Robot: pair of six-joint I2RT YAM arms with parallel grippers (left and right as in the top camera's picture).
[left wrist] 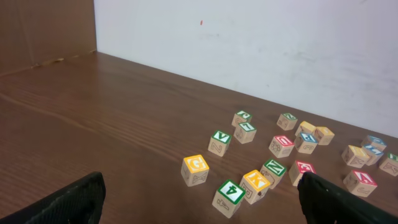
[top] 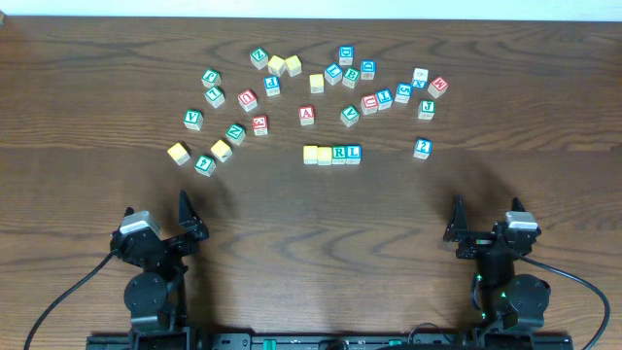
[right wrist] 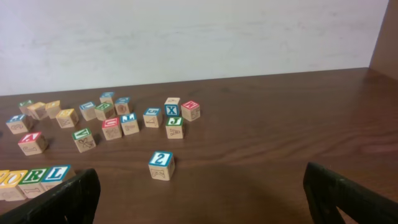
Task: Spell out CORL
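Four blocks stand side by side in a row (top: 331,154) at the table's middle: two with yellow tops, then a green R (top: 339,153) and a blue L (top: 354,152). In the right wrist view the row's end (right wrist: 37,175) reads O, R, L at the lower left. My left gripper (top: 185,226) is open and empty near the front left edge, far from the row. My right gripper (top: 457,228) is open and empty at the front right. Their black fingers frame the wrist views' lower corners (left wrist: 199,202) (right wrist: 199,196).
Several loose letter and number blocks lie scattered across the far half of the table. A blue 2 block (top: 422,148) (right wrist: 161,165) stands alone at the right. Yellow G (left wrist: 194,170), green 4 (left wrist: 228,197) and yellow K (left wrist: 255,185) blocks lie ahead of the left gripper.
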